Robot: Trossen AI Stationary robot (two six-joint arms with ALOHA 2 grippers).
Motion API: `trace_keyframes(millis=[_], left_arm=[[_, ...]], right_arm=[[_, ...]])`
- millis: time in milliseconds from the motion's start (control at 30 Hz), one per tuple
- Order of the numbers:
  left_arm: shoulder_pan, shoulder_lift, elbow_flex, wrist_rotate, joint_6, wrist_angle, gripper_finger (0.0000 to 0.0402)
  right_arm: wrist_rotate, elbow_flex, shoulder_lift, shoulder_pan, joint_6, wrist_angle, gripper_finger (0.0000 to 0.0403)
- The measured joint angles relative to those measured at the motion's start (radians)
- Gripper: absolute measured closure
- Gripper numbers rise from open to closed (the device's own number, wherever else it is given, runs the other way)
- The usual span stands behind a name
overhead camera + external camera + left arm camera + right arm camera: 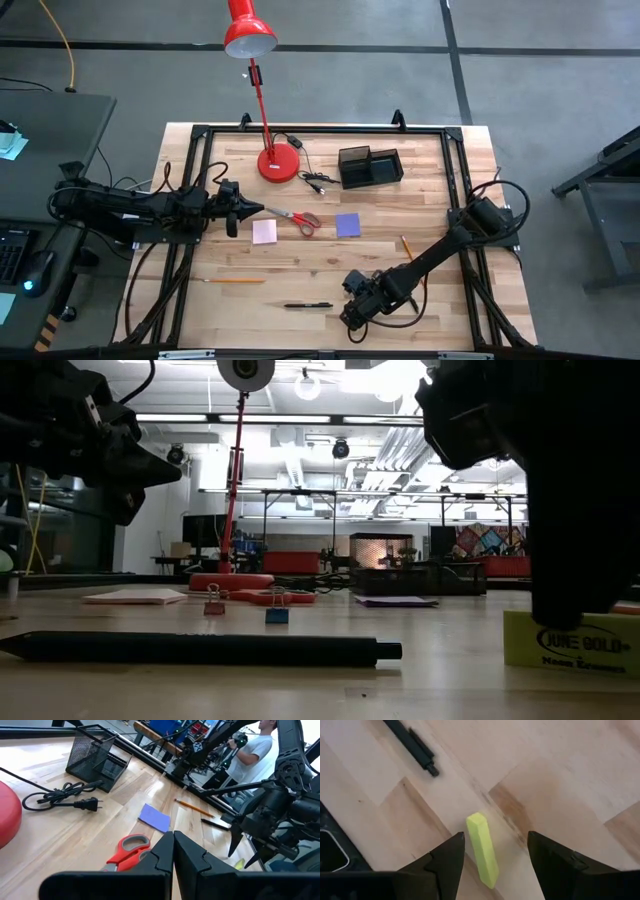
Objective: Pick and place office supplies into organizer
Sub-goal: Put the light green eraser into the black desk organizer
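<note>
A small yellow piece [482,849] lies flat on the wood near the table's front edge. My right gripper [495,840] hangs over it, pointing down and open, with one finger on either side and a gap to each. A black pen [308,305] lies just to its left. Red-handled scissors [297,218], a pink pad [264,232], a purple pad [348,225] and two orange pencils [235,281] [407,247] lie spread over the table. The black organizer [370,166] stands at the back. My left gripper [255,209] waits shut at the left, pointing level toward the scissors.
The red lamp's base [278,162] and its black cable [315,180] sit at the back, left of the organizer. Two small binder clips [214,603] [277,610] stand mid-table. A black frame [190,200] runs around the table top. A person [250,750] stands beyond the table.
</note>
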Motion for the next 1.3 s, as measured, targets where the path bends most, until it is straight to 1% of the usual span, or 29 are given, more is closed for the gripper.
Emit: trace_keyframes(millis=[533,633,700,800,1033,1100,1233,1300], left_arm=[[0.000,0.000,0.000,-0.003,0.000,-0.006,0.0401],[0.000,0.000,0.000,-0.002,0.000,-0.006,0.0401],[0.000,0.000,0.000,-0.002,0.000,-0.006,0.0401],[0.000,0.000,0.000,-0.002,0.001,-0.007,0.0401],[0.000,0.000,0.000,-0.002,0.002,-0.029,0.0401],[0.000,0.000,0.000,-0.003,0.002,-0.029,0.0401],[0.000,0.000,0.000,-0.003,0.004,-0.030,0.0401],[0.000,0.000,0.000,-0.002,0.005,-0.034,0.0401]], right_arm=[[-0.007,0.000,0.006,-0.001,0.016,-0.041,0.0194],[-0.009,0.000,0.006,-0.002,0.011,-0.050,0.0202],[-0.014,0.000,0.006,-0.002,0.007,-0.051,0.0217],[-0.024,0.000,0.006,-0.004,0.008,-0.056,0.0255],[-0.068,0.000,0.006,-0.020,0.018,-0.023,0.0383],[-0.067,0.000,0.006,-0.028,0.017,-0.006,0.0393],[-0.050,-0.001,0.005,-0.058,0.017,0.028,0.0373],[-0.043,-0.001,0.000,-0.077,0.004,0.027,0.0377]])
